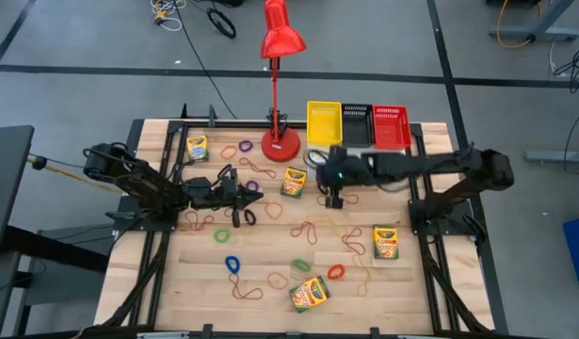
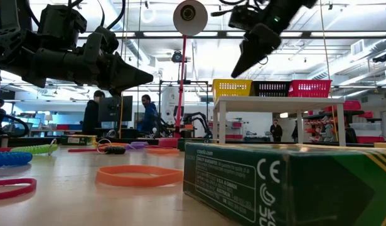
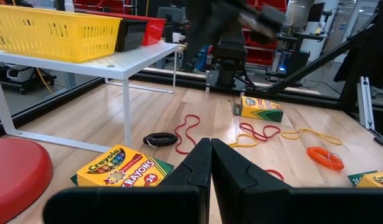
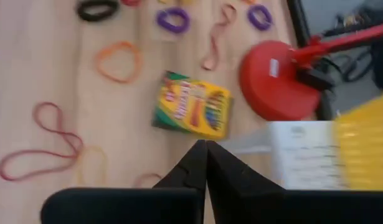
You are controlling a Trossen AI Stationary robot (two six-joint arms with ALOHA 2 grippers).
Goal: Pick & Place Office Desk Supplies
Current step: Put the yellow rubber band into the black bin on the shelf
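Crayon boxes: one by the lamp base (image 1: 294, 181), one near the desk's right edge (image 1: 386, 241), one toward the front edge (image 1: 310, 294), one at the back left (image 1: 196, 147).
Rubber bands: loose loops scattered across the desk (image 1: 313, 231).
Left gripper (image 1: 254, 200): fingers clenched, empty, over the desk's left centre.
Right gripper (image 1: 334, 199): fingers clenched, empty, raised beside the white stand (image 1: 319, 156).
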